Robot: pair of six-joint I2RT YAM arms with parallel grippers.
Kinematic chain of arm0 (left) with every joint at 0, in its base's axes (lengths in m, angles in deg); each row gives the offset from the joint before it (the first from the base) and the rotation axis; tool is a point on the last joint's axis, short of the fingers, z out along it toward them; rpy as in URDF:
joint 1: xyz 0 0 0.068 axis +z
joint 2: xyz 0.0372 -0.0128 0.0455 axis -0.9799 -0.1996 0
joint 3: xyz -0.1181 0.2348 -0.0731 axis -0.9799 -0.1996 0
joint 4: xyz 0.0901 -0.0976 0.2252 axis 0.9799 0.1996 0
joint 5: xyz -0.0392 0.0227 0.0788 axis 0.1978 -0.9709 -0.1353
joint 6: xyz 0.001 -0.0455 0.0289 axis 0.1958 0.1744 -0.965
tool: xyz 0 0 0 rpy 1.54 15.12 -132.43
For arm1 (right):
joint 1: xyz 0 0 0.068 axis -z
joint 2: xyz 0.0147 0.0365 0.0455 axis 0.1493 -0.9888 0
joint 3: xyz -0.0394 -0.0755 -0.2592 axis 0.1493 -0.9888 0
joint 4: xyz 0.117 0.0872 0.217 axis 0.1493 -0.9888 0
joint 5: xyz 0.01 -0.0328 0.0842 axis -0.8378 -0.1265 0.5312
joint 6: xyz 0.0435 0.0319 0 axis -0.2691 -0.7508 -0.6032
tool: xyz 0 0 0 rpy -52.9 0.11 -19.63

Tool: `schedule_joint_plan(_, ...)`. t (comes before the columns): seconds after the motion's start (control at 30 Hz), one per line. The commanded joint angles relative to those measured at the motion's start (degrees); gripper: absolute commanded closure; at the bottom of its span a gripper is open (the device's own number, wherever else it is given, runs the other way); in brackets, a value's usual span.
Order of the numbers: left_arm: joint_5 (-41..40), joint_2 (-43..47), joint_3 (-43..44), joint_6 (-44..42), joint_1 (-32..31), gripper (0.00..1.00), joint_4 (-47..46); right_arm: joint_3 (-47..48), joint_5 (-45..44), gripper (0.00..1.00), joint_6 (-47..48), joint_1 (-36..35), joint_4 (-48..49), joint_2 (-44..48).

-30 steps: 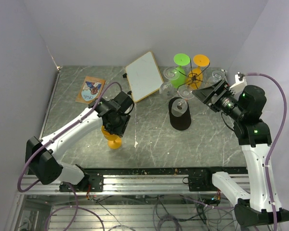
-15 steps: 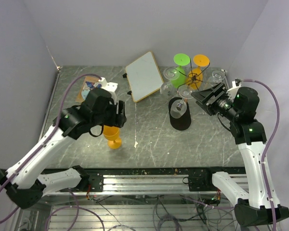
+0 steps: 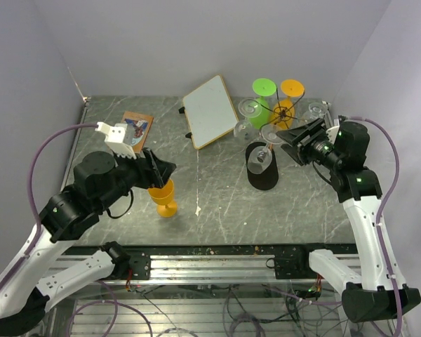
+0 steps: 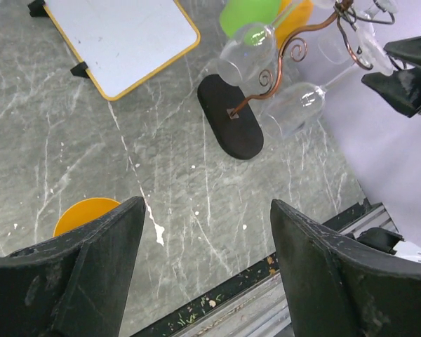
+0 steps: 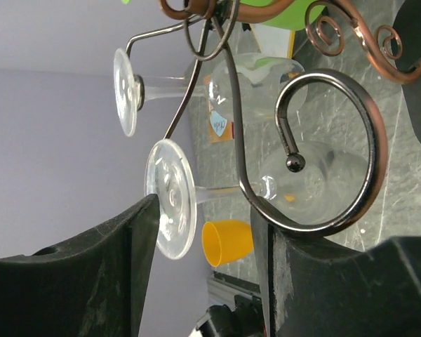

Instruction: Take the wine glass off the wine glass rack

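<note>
The wine glass rack [image 3: 283,112] is a copper wire tree on a black oval base [image 3: 262,173]; it also shows in the left wrist view [image 4: 281,67]. Clear, green and orange glasses hang from it upside down. My right gripper [image 3: 292,136] is open at the rack's right side. In the right wrist view [image 5: 207,210] its jaws stand either side of the stem of a hanging clear wine glass [image 5: 310,181], whose foot [image 5: 171,199] lies by the left finger [image 5: 91,274]. My left gripper [image 3: 160,170] is open and empty, high above an orange glass [image 3: 165,196] standing on the table.
A whiteboard [image 3: 210,111] lies left of the rack and a picture card [image 3: 132,130] lies at the far left. A curled rack arm [image 5: 323,151] crosses just in front of my right gripper. Walls close the table at back, left and right.
My left arm has risen straight up, leaving the orange glass standing on the table. My right gripper has moved a little left, closer into the rack.
</note>
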Motion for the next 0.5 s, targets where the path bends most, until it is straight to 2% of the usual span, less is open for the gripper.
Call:
schedule_joint_plan(0.0, -3.6, 2.1, 0.4, 0.3, 0.2, 0.17, -2.4, 1.7, -0.7, 0.47, -1.1, -0.2, 0.6, -1.2)
schedule_joint_plan(0.27, -4.2, 3.5, -0.1, 0.1, 0.3, 0.16, -2.3, 2.3, -0.4, 0.61, -0.8, -0.1, 0.3, -2.9)
schedule_joint_plan(0.47, -3.2, 2.7, -0.2, -0.1, 0.2, 0.16, -2.8, 2.7, -3.6, 0.67, -0.3, -0.2, -1.0, -1.3)
